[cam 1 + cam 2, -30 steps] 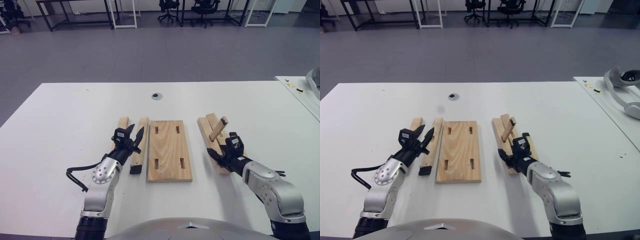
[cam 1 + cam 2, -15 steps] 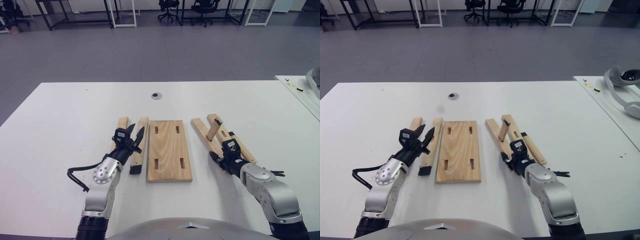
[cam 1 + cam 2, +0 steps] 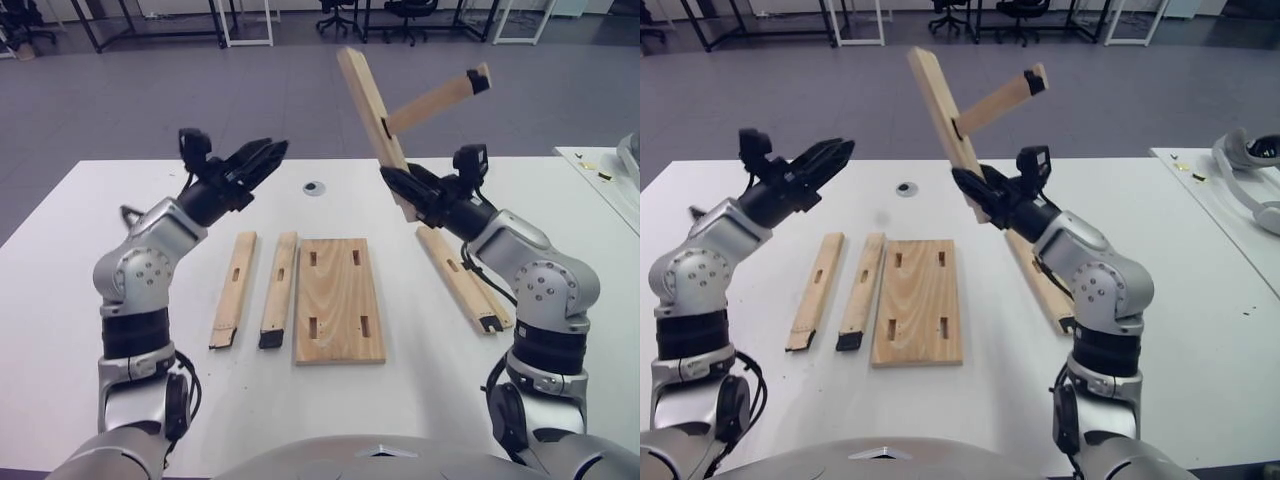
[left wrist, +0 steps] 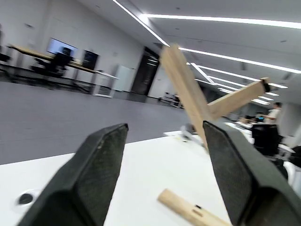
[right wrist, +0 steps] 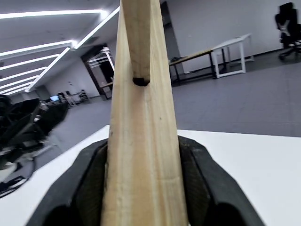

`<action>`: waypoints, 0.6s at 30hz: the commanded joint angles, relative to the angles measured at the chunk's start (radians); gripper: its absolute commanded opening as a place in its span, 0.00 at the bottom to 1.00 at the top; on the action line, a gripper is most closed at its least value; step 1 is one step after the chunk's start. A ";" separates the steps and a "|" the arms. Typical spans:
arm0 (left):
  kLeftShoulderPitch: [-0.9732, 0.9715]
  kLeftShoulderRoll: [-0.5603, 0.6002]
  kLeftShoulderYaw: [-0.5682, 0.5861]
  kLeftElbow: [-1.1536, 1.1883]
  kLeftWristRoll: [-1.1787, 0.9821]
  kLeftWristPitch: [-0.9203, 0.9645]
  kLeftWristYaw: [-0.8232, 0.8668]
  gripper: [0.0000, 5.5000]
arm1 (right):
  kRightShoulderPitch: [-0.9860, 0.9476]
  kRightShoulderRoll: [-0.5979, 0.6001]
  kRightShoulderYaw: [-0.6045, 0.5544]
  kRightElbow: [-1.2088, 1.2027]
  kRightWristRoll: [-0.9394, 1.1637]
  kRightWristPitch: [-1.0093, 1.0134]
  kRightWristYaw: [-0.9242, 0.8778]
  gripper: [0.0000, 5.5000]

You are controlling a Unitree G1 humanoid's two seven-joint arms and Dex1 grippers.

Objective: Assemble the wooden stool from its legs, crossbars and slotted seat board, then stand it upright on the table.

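We found a white table [image 3: 90, 240] with the seat board [image 3: 339, 300] flat at its middle. At the board's 9 o'clock lay a leg [image 3: 277, 290], with a second leg [image 3: 233, 290] just beyond it. A third leg [image 3: 457, 275] lay at 3 o'clock and a small round plug [image 3: 315, 188] at 12.

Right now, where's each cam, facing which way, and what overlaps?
Eye views: head, facing forward and down at table, seat board; both arms show.
Left wrist view: on left wrist, past open left gripper toward raised leg.
Right wrist view: on right wrist, along that leg, clamped in right gripper.
Shared: all show raised leg, crossbar.
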 commanded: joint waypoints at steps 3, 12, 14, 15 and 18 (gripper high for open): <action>-0.171 -0.052 0.051 0.038 -0.296 0.146 0.102 0.70 | -0.053 0.014 -0.022 0.009 0.191 0.080 -0.003 0.37; -0.216 -0.035 0.075 0.144 -0.350 0.194 0.174 0.80 | -0.007 -0.028 -0.025 -0.022 0.471 0.154 0.021 0.37; -0.215 -0.034 0.072 0.137 -0.376 0.216 0.167 0.80 | 0.014 -0.038 -0.013 -0.020 0.490 0.156 0.015 0.37; -0.212 -0.033 0.070 0.132 -0.392 0.230 0.165 0.80 | 0.024 -0.043 -0.004 -0.019 0.494 0.156 0.017 0.37; -0.203 -0.028 0.069 0.120 -0.421 0.253 0.164 0.80 | 0.060 -0.057 0.020 -0.023 0.508 0.162 0.021 0.37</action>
